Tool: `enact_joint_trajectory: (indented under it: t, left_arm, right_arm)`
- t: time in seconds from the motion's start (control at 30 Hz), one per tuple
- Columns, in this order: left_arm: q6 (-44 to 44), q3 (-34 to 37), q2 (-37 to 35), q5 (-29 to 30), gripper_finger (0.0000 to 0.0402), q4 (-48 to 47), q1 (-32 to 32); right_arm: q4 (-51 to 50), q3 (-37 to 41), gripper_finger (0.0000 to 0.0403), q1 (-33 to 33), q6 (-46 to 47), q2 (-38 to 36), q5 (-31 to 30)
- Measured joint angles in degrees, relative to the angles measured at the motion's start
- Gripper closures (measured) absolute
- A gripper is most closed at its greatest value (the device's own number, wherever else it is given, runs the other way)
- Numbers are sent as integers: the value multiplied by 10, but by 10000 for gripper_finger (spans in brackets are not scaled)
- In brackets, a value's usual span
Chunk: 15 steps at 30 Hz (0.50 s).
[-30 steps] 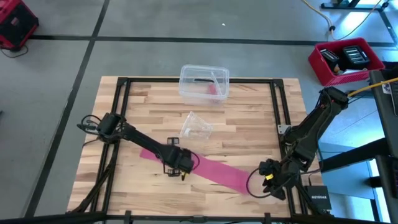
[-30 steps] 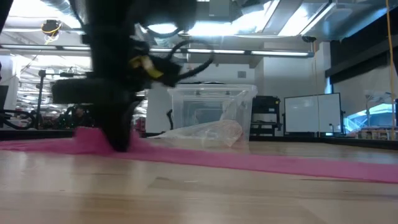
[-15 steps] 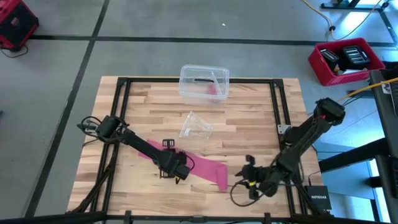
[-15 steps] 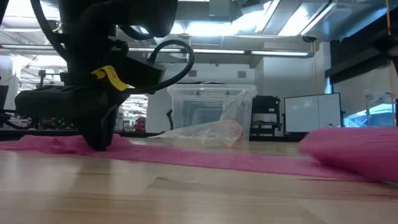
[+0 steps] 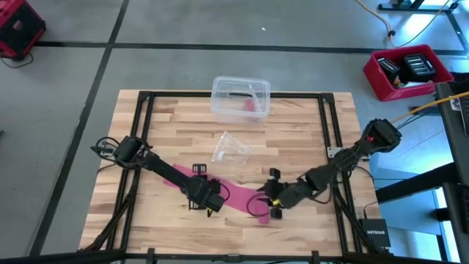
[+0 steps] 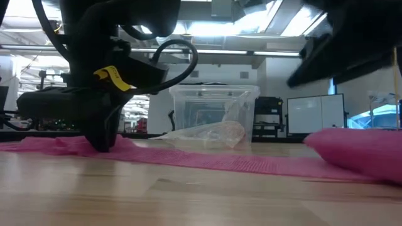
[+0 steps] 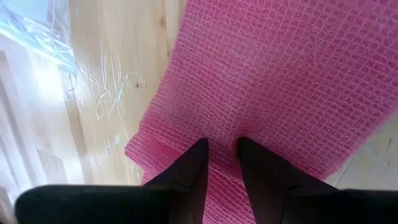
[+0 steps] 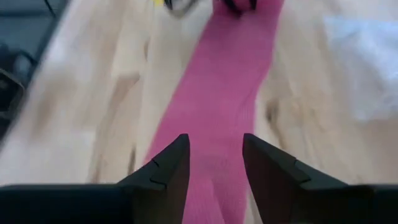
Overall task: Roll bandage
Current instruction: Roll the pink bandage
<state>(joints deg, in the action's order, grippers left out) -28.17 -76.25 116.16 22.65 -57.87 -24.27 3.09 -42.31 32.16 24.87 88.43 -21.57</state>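
Dark fingers of the left gripper (image 5: 207, 199) are pressing, nearly together, onto the pink bandage (image 5: 236, 196) near its left end, seemingly pinning rather than gripping it. Right gripper (image 5: 265, 207) is hovering above the folded-over right end, its fingers parted with nothing between them. Running left to right along the near table (image 5: 293, 147), the band is lying stretched between both arms, its loose end nearer the right one.

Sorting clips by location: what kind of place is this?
Probably a robotics lab or workshop: a wooden table in a black frame on grey concrete floor, ceiling strip lights, monitors behind.
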Motion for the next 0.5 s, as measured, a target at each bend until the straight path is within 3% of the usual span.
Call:
enact_joint_trajectory:
  t: [0.33,0.5]
  left_arm:
    - [-5,0,0,8,314,3,0]
    - [-5,0,0,8,314,2,0]
  right_arm:
    - [58,0,251,-31,-1,74,78]
    - [-22,-3,251,-30,20,74,157]
